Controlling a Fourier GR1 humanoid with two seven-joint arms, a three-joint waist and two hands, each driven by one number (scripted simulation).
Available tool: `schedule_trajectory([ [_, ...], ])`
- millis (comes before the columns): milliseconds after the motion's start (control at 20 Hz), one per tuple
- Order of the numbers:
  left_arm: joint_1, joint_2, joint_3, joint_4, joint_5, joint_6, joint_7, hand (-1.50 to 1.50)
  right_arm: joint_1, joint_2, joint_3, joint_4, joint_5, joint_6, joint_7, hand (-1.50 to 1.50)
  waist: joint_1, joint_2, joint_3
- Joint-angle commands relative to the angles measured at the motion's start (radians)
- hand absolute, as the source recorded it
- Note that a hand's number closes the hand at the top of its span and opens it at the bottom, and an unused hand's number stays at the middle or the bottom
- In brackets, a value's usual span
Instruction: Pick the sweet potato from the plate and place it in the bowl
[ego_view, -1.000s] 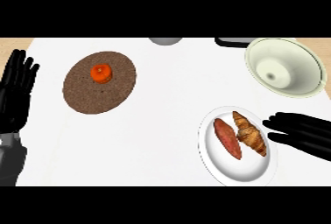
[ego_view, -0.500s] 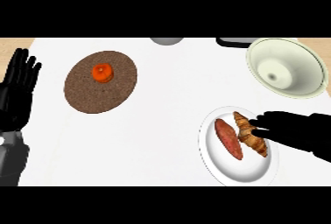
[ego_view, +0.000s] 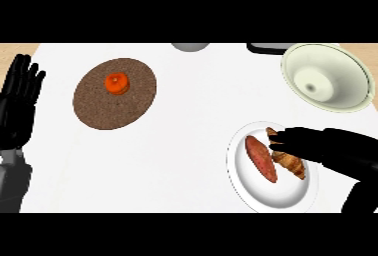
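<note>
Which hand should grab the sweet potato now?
The right hand. It is over the white plate, partly covering the croissant, beside the sweet potato, and the bowl is on that side too. The left hand rests open at the far left edge.

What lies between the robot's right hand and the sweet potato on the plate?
Head view: a croissant lies on the plate between the right hand and the sweet potato, partly under the hand.

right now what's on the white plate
A reddish sweet potato lies on the left of the plate, a croissant beside it. The right hand covers the croissant's upper end and the plate's right rim; anything under it is hidden.
</note>
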Motion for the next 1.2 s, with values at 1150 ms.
schedule_trajectory([
  [1150, 0.043, -0.092, -0.003, -0.079, -0.083, 0.013, 0.023, 0.00, -0.036, 0.317, 0.018, 0.424, 0.447, -0.170, -0.276, -1.50, 0.000, -0.001, 0.000],
])
